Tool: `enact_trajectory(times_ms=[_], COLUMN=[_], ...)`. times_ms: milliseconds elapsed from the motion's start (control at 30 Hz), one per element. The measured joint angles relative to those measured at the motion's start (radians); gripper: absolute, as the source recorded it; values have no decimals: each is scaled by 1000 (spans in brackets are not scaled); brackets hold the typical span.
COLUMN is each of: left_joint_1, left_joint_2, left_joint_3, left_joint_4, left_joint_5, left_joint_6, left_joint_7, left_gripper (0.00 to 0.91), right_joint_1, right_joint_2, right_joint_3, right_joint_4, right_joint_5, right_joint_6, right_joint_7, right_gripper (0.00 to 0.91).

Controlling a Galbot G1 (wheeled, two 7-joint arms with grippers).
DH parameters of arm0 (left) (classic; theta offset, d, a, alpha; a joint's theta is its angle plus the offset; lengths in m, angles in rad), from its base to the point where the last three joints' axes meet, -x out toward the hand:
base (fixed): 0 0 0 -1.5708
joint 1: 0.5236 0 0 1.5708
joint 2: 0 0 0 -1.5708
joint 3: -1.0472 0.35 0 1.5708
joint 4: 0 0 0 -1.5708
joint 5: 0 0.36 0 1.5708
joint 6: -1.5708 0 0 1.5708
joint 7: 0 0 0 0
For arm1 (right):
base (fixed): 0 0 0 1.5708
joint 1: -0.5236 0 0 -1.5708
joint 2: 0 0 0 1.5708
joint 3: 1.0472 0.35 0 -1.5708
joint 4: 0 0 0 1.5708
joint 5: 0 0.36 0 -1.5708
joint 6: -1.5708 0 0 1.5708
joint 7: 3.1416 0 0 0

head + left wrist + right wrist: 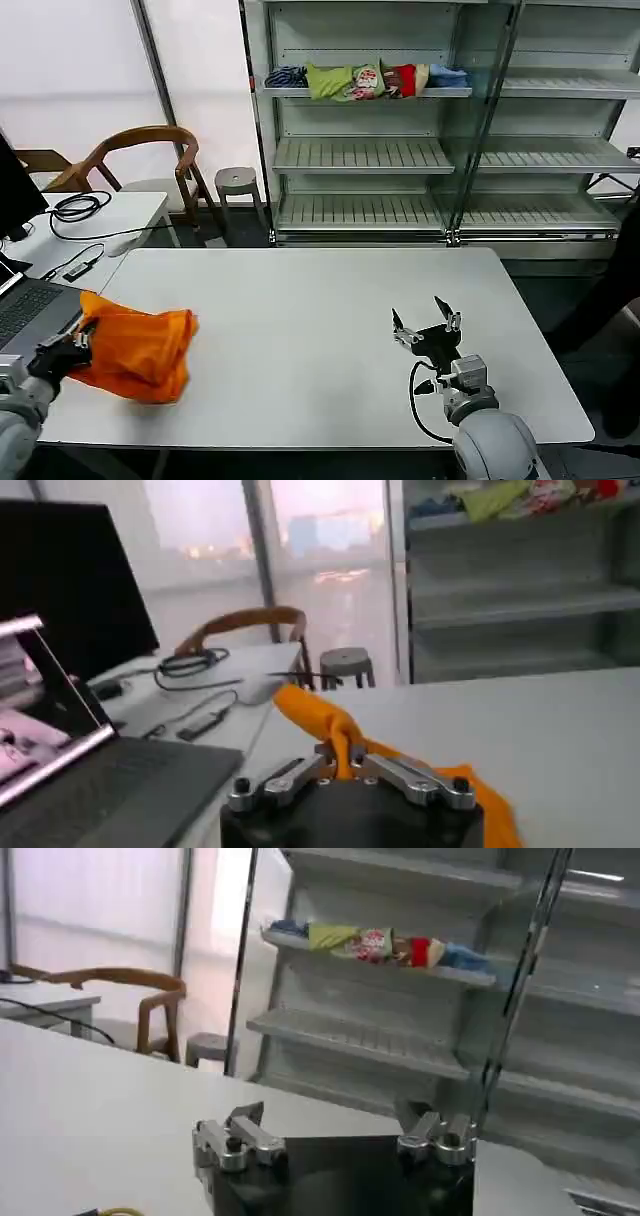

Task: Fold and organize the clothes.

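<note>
Nearest us in the head view, our right arm reaches forward from the near edge of the white table point(300, 300), wrist level, and its right gripper point(427, 322) hovers well above the bare tabletop with its fingers spread apart. At the table's near left corner our left arm comes in, and the left gripper point(82, 340) is clamped on a bunched edge of the orange T-shirt point(140, 352). In the left wrist view we see the fabric pinched between the closed fingertips point(341, 763). The shirt hangs crumpled over the table beside a laptop point(25, 310).
</note>
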Motion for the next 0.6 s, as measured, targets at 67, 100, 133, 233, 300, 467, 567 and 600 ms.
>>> enact_trajectory(times_ms=[67,100,133,233,300,467,567,600], left_joint_1=[8,12,17,33,37,33,30,30], left_joint_2=[19,27,35,52,55,33,-8,-23], left_joint_3=[-24,-33,-41,-61,-67,-25,60,96], left_joint_4=[-14,-21,-24,-41,-59,-137,-197,-214], left_joint_5=[0,0,2,10,14,53,120,148], left_joint_6=[3,4,5,7,11,15,10,6], left_joint_7=[7,12,14,17,15,-15,-43,-52], left_gripper=[20,20,20,20,20,20,20,20], right_joint_1=[-3,-4,-6,-16,-23,-44,-60,-66], right_joint_2=[0,-1,-2,-5,-7,-13,-16,-16], right_joint_3=[3,5,7,17,25,48,65,71], right_joint_4=[1,2,3,7,12,24,31,34], right_joint_5=[0,0,0,0,0,0,0,0], right_joint_6=[2,3,5,8,8,7,6,5], right_joint_7=[-1,-1,-2,-4,-4,-3,-2,-2], right_gripper=[907,907,907,907,907,907,907,907])
